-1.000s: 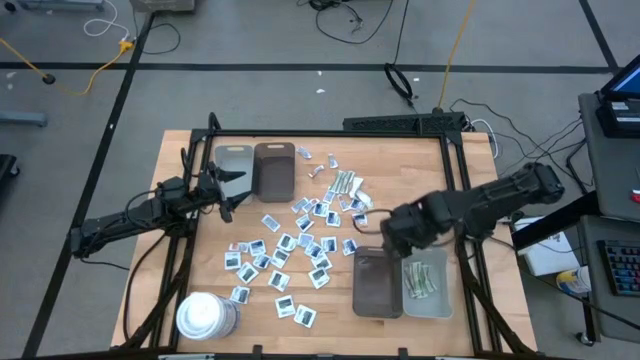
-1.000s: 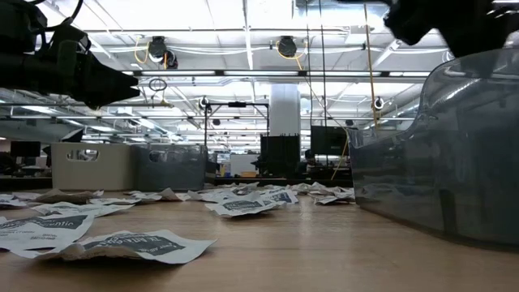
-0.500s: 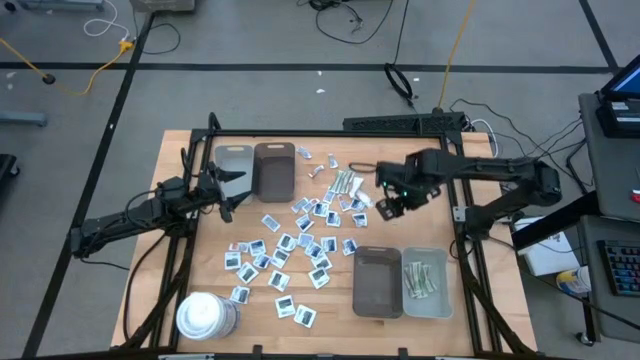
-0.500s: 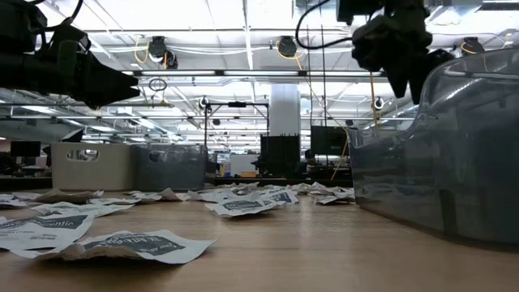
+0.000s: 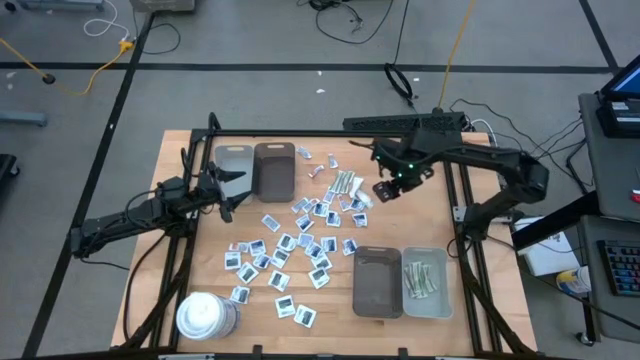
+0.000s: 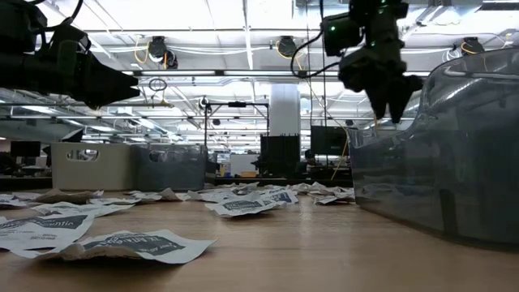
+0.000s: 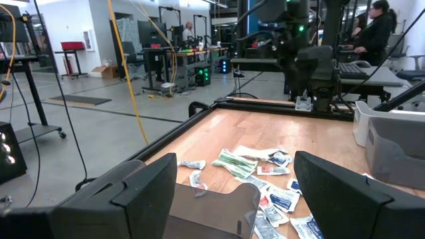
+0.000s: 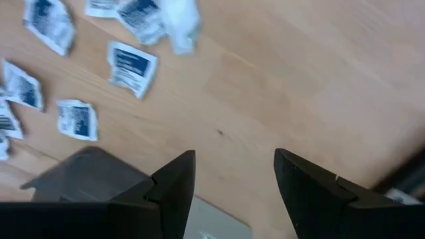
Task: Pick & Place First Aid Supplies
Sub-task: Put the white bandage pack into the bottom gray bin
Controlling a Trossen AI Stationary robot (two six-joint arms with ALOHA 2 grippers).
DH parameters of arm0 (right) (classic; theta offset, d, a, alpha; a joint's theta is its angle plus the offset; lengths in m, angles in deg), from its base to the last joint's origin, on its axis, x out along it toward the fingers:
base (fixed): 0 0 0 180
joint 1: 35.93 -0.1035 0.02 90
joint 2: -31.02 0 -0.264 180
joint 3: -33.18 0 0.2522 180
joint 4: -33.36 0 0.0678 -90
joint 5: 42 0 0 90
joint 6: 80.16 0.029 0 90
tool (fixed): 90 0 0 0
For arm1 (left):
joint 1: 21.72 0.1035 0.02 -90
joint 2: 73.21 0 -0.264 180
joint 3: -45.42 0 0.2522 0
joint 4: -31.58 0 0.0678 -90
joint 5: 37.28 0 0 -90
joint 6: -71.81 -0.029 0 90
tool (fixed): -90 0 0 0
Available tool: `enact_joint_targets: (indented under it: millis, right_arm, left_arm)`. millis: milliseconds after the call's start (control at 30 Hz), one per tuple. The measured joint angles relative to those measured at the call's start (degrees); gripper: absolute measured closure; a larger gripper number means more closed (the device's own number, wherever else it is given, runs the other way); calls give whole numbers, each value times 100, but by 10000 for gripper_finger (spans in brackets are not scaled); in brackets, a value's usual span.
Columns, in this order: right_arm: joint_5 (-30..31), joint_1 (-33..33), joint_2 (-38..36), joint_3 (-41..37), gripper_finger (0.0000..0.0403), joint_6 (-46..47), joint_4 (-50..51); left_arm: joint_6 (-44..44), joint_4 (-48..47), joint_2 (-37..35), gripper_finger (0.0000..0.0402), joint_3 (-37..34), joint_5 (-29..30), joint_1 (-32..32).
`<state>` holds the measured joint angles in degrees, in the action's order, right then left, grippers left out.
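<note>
Across the table's middle, square white packets (image 5: 285,248) bear dark-blue print.

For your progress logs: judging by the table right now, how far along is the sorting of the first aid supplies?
Done: a few green strips lie in the grey tray. In hand: nothing; the right gripper is open and empty above bare wood beside the pile, and the left gripper waits open by the far trays. Left: dozens of packets and more strips on the table; the brown tray looks empty.
</note>
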<state>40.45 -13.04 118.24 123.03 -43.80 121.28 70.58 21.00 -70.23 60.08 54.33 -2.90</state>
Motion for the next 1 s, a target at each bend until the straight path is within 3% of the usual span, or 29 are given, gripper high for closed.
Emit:
enact_joint_targets:
  millis: [333,700,1000]
  right_arm:
    - [-9,145,1069,652,204,-1312,-541]
    - [17,431,2037,2065,204,-1825,-520]
    - [337,378,2158,1909,204,-1954,-571]
  left_arm:
    - [0,0,0,96,1,2,2]
    - [0,0,0,96,1,2,0]
    - [0,0,0,96,1,0,1]
